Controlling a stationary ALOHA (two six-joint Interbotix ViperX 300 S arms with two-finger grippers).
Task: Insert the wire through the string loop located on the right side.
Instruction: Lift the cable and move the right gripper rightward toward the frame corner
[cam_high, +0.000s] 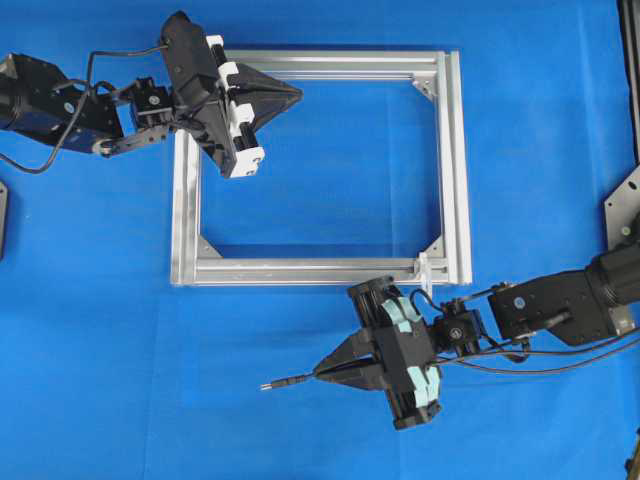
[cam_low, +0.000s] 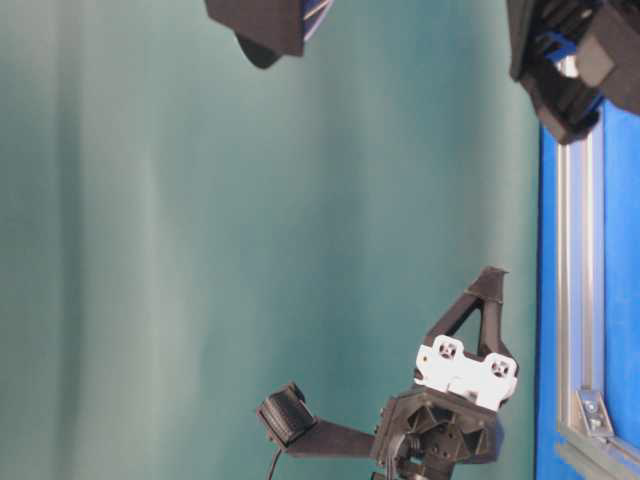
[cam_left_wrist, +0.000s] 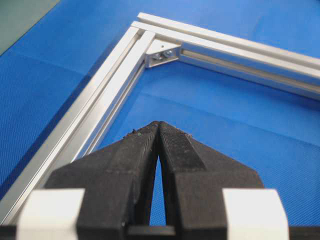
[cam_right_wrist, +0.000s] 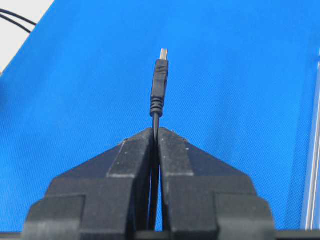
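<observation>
My right gripper (cam_high: 318, 374) is shut on the wire (cam_high: 288, 381), whose plug with its metallic tip sticks out to the left over the blue mat, below the silver frame (cam_high: 455, 160). The right wrist view has the wire (cam_right_wrist: 159, 82) pinched between the jaws of the right gripper (cam_right_wrist: 155, 130), plug pointing away. The string loop (cam_high: 424, 266) is a small whitish loop at the frame's lower right corner, up and to the right of the plug. My left gripper (cam_high: 297, 94) is shut and empty over the frame's top bar. In the left wrist view the left gripper (cam_left_wrist: 158, 123) has its tips together.
The frame lies on a blue mat, with corner brackets (cam_left_wrist: 163, 53) inside its corners. The thicker black arm cables (cam_high: 560, 360) trail to the right of my right arm. A dark fixture (cam_high: 622, 210) stands at the right edge.
</observation>
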